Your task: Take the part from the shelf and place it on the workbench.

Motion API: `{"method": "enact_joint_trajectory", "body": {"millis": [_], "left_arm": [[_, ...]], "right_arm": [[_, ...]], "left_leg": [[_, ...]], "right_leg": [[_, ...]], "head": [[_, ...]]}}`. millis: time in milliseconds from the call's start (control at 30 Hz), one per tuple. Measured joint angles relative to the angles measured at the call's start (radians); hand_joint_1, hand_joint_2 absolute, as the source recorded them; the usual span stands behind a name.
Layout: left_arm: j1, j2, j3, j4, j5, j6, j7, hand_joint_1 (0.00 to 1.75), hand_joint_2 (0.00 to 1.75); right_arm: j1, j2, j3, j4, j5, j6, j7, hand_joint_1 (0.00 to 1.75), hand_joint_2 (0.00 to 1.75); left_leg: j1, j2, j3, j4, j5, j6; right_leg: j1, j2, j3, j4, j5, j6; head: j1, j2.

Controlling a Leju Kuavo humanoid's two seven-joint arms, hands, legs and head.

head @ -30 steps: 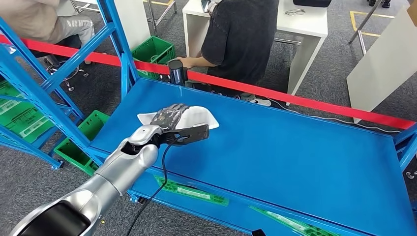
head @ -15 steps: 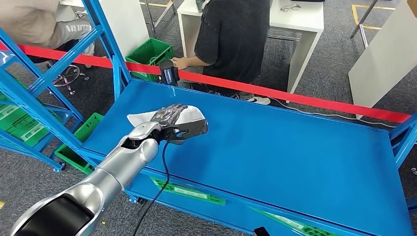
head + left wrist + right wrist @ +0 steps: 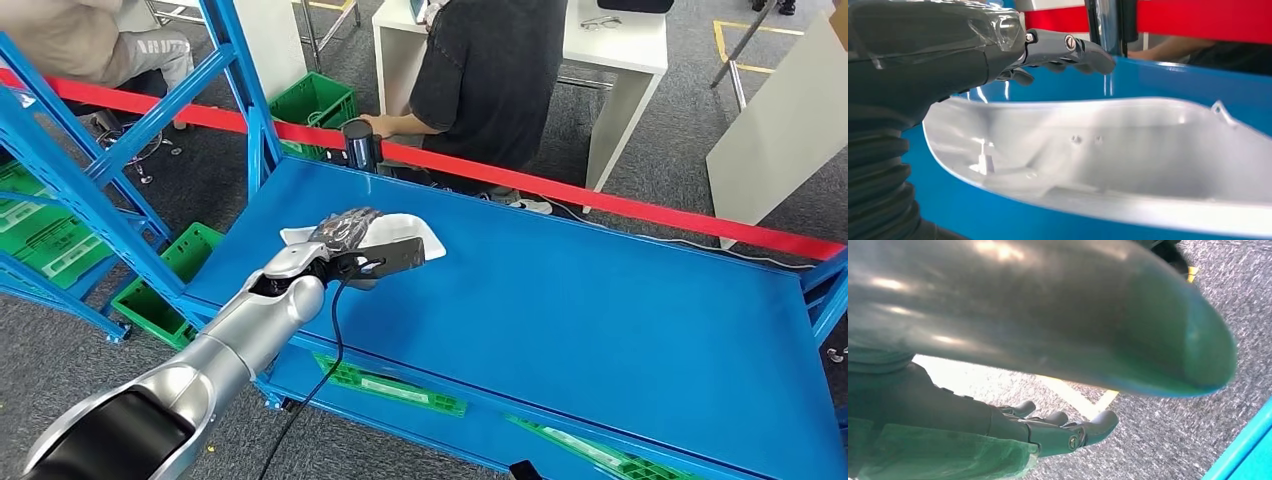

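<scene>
The part (image 3: 408,234) is a white curved plastic shell lying on the blue workbench (image 3: 600,310), near its back left corner. My left hand (image 3: 345,230) reaches over it from the near side, dark fingers spread across its top. In the left wrist view the part (image 3: 1128,150) shows its hollow inside; the left hand (image 3: 948,55) has its thumb stretched out above the rim with blue surface visible between them, so nothing is pinched. My right hand (image 3: 1048,432) hangs over grey carpet with loosely curved fingers and holds nothing.
A black post (image 3: 360,146) carrying red barrier tape (image 3: 620,205) stands at the bench's far edge. Behind it a person in a dark shirt (image 3: 490,70) sits at a white desk (image 3: 625,60). Blue shelf frames (image 3: 110,190) and green crates (image 3: 160,290) stand at the left.
The whole picture swung left and back again, so the camera moved. My left hand stays over the white part in the same place on the bench.
</scene>
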Motion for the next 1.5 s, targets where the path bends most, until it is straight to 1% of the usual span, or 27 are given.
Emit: {"method": "enact_joint_trajectory", "body": {"millis": [33,67,100,133,200,267,333,400,433,500,533,567,600,667,733,867,933,1000,1067,1100,1133,1167,1200,1267,1400,1433,1500], "left_arm": [[0.002,0.000,0.000,0.002,0.000,0.000,0.000,0.00,1.75],[0.004,0.000,0.000,0.005,0.000,0.000,0.000,0.00,1.75],[0.005,-0.001,0.000,0.006,0.000,0.000,0.000,0.00,1.75],[0.006,-0.001,0.000,0.007,0.000,0.000,0.000,0.00,1.75],[0.005,-0.001,0.000,0.008,0.000,0.000,0.000,0.00,1.75],[0.004,-0.002,0.000,0.009,0.000,0.000,0.000,0.00,1.75],[0.003,-0.002,0.001,0.010,0.001,0.000,0.000,0.00,1.75],[0.001,-0.002,0.001,0.011,0.002,-0.001,0.000,0.00,1.75],[-0.001,-0.002,0.002,0.011,0.002,-0.001,0.000,0.00,1.75],[-0.002,-0.001,0.002,0.014,0.003,-0.003,0.000,0.00,1.75],[-0.001,-0.001,0.002,0.017,0.003,-0.004,0.000,0.00,1.75],[0.001,0.000,0.002,0.019,0.004,-0.006,0.000,0.00,1.75],[0.001,0.000,0.001,0.021,0.004,-0.006,0.000,0.00,1.75],[-0.002,0.000,0.002,0.023,0.004,-0.007,0.000,0.00,1.75],[-0.007,0.000,0.002,0.023,0.004,-0.007,0.000,0.00,1.75],[-0.009,-0.001,0.003,0.024,0.004,-0.007,0.000,0.02,1.75],[-0.012,-0.004,0.002,0.025,0.005,-0.007,-0.001,0.24,1.75],[-0.013,-0.007,0.001,0.028,0.006,-0.009,-0.002,0.58,1.75],[-0.009,-0.008,0.000,0.033,0.010,-0.011,-0.002,1.17,1.75],[-0.008,-0.008,-0.001,0.035,0.012,-0.011,-0.002,1.42,1.75],[-0.007,-0.008,-0.001,0.037,0.014,-0.011,-0.002,1.64,1.75],[-0.007,-0.008,-0.001,0.039,0.015,-0.011,-0.002,1.64,1.75],[-0.008,-0.007,0.000,0.040,0.017,-0.011,-0.002,1.64,1.75],[-0.009,-0.007,0.001,0.041,0.021,-0.010,-0.002,1.64,1.75],[-0.012,-0.002,0.007,0.043,0.027,-0.004,0.000,1.65,1.75],[-0.016,0.000,0.010,0.043,0.027,-0.003,0.000,1.65,1.75],[-0.022,0.003,0.013,0.044,0.029,-0.001,0.001,1.67,1.75]], "right_arm": [[0.001,0.000,0.000,0.000,0.000,0.000,0.000,0.00,0.00],[0.001,-0.001,0.000,0.000,0.000,0.000,0.000,0.00,0.00],[0.002,-0.002,0.000,0.000,0.000,0.000,0.000,0.00,0.00],[0.001,-0.003,0.000,0.000,0.000,0.000,0.000,0.00,0.00],[0.000,-0.004,0.000,0.000,0.000,0.000,0.000,0.00,0.00],[-0.001,-0.004,0.000,0.000,0.000,0.000,0.001,0.00,0.00],[-0.001,-0.004,0.000,0.000,0.000,0.000,0.003,0.00,0.00],[-0.002,-0.005,0.000,0.000,0.001,0.000,0.003,0.00,0.00],[-0.002,-0.005,0.000,0.000,0.002,0.001,0.003,0.00,0.00],[-0.002,-0.005,0.000,0.000,0.003,0.001,0.004,0.00,0.00],[-0.002,-0.004,0.000,0.000,0.003,0.001,0.005,0.00,0.00],[-0.002,-0.004,0.000,0.000,0.003,0.002,0.006,0.00,0.00],[-0.002,-0.005,0.000,0.000,0.003,0.002,0.006,0.00,0.00],[-0.003,-0.004,0.000,0.000,0.003,0.002,0.006,0.00,0.00],[-0.003,-0.001,0.000,0.000,0.003,0.002,0.007,0.00,0.00],[-0.003,0.004,0.000,-0.001,0.007,0.003,0.009,0.00,0.00],[-0.005,0.004,0.000,-0.001,0.010,0.003,0.009,0.00,0.00],[-0.006,0.002,0.000,-0.001,0.013,0.003,0.011,0.00,0.00],[-0.005,0.000,0.000,-0.001,0.016,0.003,0.013,0.00,0.00],[-0.005,-0.001,0.000,-0.001,0.017,0.003,0.013,0.00,0.00],[-0.006,-0.002,0.000,-0.001,0.019,0.003,0.014,0.00,0.00],[-0.007,-0.003,0.000,-0.001,0.021,0.002,0.014,0.00,0.00],[-0.009,-0.004,0.000,-0.001,0.023,0.002,0.015,0.00,0.00],[-0.012,-0.005,0.000,-0.001,0.026,0.002,0.015,0.00,0.00],[-0.016,-0.008,0.000,-0.001,0.032,0.005,0.017,0.00,0.00],[-0.017,-0.009,0.000,-0.001,0.033,0.006,0.017,0.00,0.00],[-0.019,-0.010,0.000,-0.001,0.033,0.008,0.017,0.00,0.00]], "left_leg": [[-0.001,0.000,0.000,0.000,0.000,0.000],[-0.001,0.000,0.000,0.001,0.000,0.000],[-0.001,-0.001,0.000,0.002,-0.001,-0.001],[-0.001,-0.002,0.000,0.005,-0.002,-0.003],[-0.003,-0.003,-0.003,0.013,-0.008,-0.012],[-0.007,-0.003,-0.007,0.020,-0.012,-0.021],[-0.005,-0.002,-0.010,0.022,-0.014,-0.028],[-0.001,-0.002,-0.026,0.051,-0.036,-0.039],[0.002,-0.001,-0.046,0.095,-0.062,-0.045],[0.005,-0.001,-0.112,0.235,-0.127,-0.055],[0.006,-0.001,-0.142,0.296,-0.147,-0.057],[0.007,-0.001,-0.157,0.325,-0.149,-0.057],[0.007,-0.001,-0.151,0.309,-0.131,-0.054],[0.004,-0.002,-0.086,0.176,-0.063,-0.039],[-0.003,0.000,-0.025,0.056,-0.024,-0.021],[-0.008,0.002,-0.003,0.012,-0.013,-0.006],[-0.002,0.004,0.010,-0.010,0.001,0.000],[-0.001,0.004,0.010,-0.017,0.007,0.004],[-0.001,0.004,0.008,-0.015,0.007,0.003],[-0.001,0.003,0.008,-0.014,0.006,0.002],[-0.001,0.002,0.008,-0.011,0.004,0.000],[0.000,0.001,0.007,-0.006,0.001,-0.004],[-0.002,0.000,0.004,0.001,-0.003,-0.010],[-0.005,-0.001,-0.003,0.014,-0.010,-0.021],[-0.001,-0.001,-0.019,0.036,-0.024,-0.037],[0.001,-0.001,-0.035,0.067,-0.044,-0.042],[0.004,0.000,-0.092,0.189,-0.104,-0.053]], "right_leg": [[0.000,0.000,-0.024,0.049,-0.014,0.003],[-0.001,0.000,-0.030,0.061,-0.013,0.009],[-0.002,-0.001,-0.014,0.026,0.004,0.018],[-0.003,-0.001,0.019,-0.043,0.032,0.027],[-0.003,-0.003,0.088,-0.180,0.080,0.032],[0.001,-0.003,0.110,-0.224,0.093,0.019],[0.001,-0.001,0.109,-0.224,0.096,0.006],[-0.004,0.000,0.109,-0.226,0.098,-0.005],[-0.006,0.000,0.110,-0.227,0.099,-0.010],[-0.004,0.000,0.109,-0.226,0.099,-0.015],[-0.003,0.000,0.109,-0.226,0.099,-0.015],[-0.002,0.000,0.109,-0.226,0.099,-0.015],[0.000,0.001,0.109,-0.226,0.099,-0.015],[0.003,0.002,0.112,-0.226,0.099,-0.015],[0.007,0.003,0.111,-0.227,0.100,-0.012],[0.009,0.000,0.107,-0.231,0.103,0.000],[0.010,-0.001,0.084,-0.184,0.078,0.000],[0.007,-0.002,0.026,-0.059,0.025,-0.006],[0.005,-0.002,-0.022,0.040,-0.004,-0.001],[0.003,-0.002,-0.020,0.036,0.004,0.008],[0.000,-0.002,0.003,-0.010,0.026,0.019],[-0.003,-0.003,0.040,-0.084,0.054,0.030],[-0.004,-0.003,0.076,-0.150,0.075,0.034],[-0.003,-0.002,0.113,-0.223,0.094,0.026],[-0.004,0.001,0.110,-0.224,0.097,0.001],[-0.007,0.002,0.111,-0.225,0.098,-0.004],[-0.007,0.001,0.110,-0.226,0.098,-0.012]], "head": [[0.000,0.000],[0.000,0.000],[0.000,0.000],[0.000,0.000],[0.000,0.000],[-0.001,0.000],[-0.001,0.000],[-0.002,0.000],[-0.003,0.000],[-0.004,0.000],[-0.004,0.000],[-0.004,0.000],[-0.004,0.000],[-0.004,0.000],[-0.004,0.000],[-0.003,0.000],[-0.002,0.000],[-0.001,0.000],[0.000,0.000],[0.000,0.000],[0.000,0.000],[0.000,0.000],[0.000,0.000],[-0.001,0.000],[-0.002,0.000],[-0.003,0.000],[-0.005,0.000]]}}
